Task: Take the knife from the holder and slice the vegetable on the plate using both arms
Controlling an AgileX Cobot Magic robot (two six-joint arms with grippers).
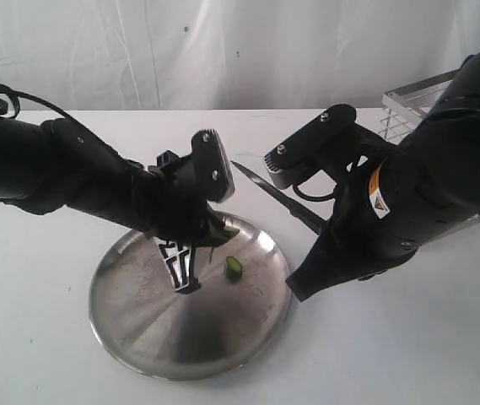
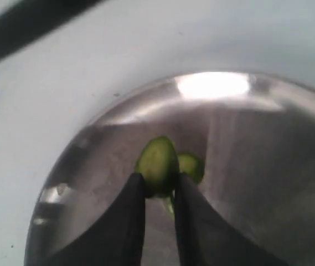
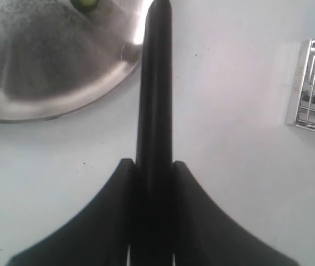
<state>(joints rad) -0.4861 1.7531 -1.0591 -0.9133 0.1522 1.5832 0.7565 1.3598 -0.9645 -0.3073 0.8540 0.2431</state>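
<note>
Left tool (image 2: 158, 188) pinches a vegetable piece (image 2: 157, 162); right tool (image 3: 153, 169) clamps the knife (image 3: 155, 83).

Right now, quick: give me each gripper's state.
Left gripper: shut on a green chili piece.
Right gripper: shut on the knife.

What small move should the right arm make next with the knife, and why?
Probably swing the knife in over the plate and line its blade up across the vegetable. The left gripper pinches a green piece over the plate, while the right gripper holds the knife with its blade short of the food.
</note>
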